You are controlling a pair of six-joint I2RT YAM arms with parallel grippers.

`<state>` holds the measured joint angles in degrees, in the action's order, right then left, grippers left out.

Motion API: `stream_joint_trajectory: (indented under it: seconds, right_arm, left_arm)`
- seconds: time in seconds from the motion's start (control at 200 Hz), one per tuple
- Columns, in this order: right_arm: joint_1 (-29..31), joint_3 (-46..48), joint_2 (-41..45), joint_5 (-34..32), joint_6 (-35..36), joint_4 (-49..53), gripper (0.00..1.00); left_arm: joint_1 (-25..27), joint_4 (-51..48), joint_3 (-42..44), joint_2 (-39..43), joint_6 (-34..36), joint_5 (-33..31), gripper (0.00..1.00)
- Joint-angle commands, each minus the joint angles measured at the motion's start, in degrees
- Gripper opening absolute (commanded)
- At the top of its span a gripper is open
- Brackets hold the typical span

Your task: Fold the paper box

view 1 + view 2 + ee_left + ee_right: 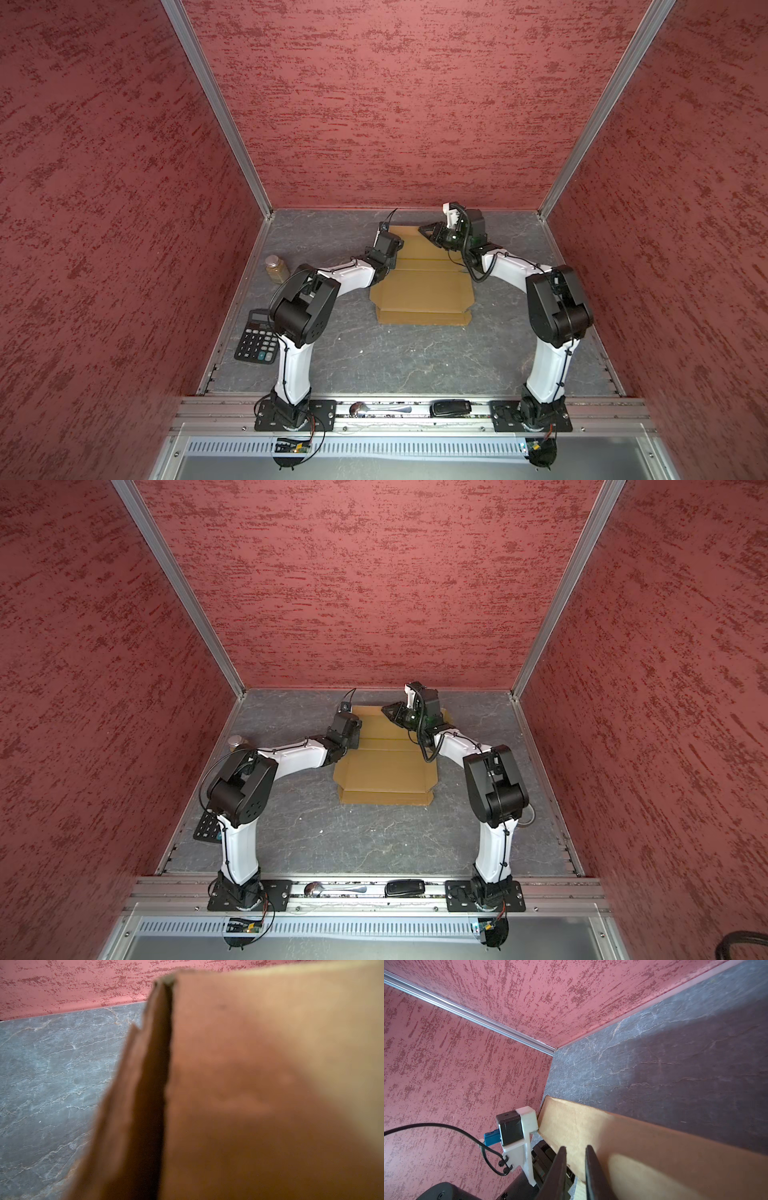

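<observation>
The paper box (419, 291) is a tan cardboard sheet lying in the middle of the table, its near flap (422, 318) flat. My left gripper (387, 243) sits low at the box's far left edge, its fingers hidden under the wrist. In the left wrist view, blurred cardboard (259, 1084) stands close against the camera and hides the jaws. My right gripper (422, 228) (575, 1147) points left over the far panel. Its fingers (560, 1167) stand a narrow gap apart against a raised flap (633, 1147), and I see nothing clamped between them.
A jar (277, 269) and a black calculator (257, 343) sit along the table's left edge. A spoon (374, 409) and a small black device (451, 407) lie on the front rail. Red walls close in the back and both sides.
</observation>
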<state>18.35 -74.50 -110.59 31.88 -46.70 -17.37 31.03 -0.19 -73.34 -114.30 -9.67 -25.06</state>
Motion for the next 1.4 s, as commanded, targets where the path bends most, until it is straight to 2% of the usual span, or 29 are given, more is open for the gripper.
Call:
stream_joint_trajectory:
  seconds: [0.0,0.22,0.481,0.822,1.022,1.393]
  right_arm:
    - [0.5,-0.5,-0.1,-0.9,-0.6,-1.0,0.23]
    - [0.5,-1.7,2.0,-2.1,0.6,1.5,0.37]
    - [-1.6,-2.2,9.4,-4.5,4.5,8.3,0.48]
    - [-6.2,0.4,24.1,-11.9,16.0,28.7,0.59]
    - [-7.9,-2.9,21.3,-14.4,22.8,37.8,0.64]
    - [-8.5,-6.7,12.6,-16.7,26.0,40.4,0.66]
  left_arm:
    - [-0.5,-0.6,-0.3,-0.6,-0.5,1.1,0.12]
    - [-0.7,0.0,0.3,-0.2,-0.4,1.1,0.11]
    - [-0.8,0.8,2.0,0.8,-0.6,1.3,0.1]
    - [-1.1,1.6,3.7,1.3,-1.4,1.6,0.1]
    - [-1.2,2.3,4.2,1.7,-1.4,1.9,0.1]
    - [-1.2,2.0,3.5,2.0,-1.4,2.5,0.1]
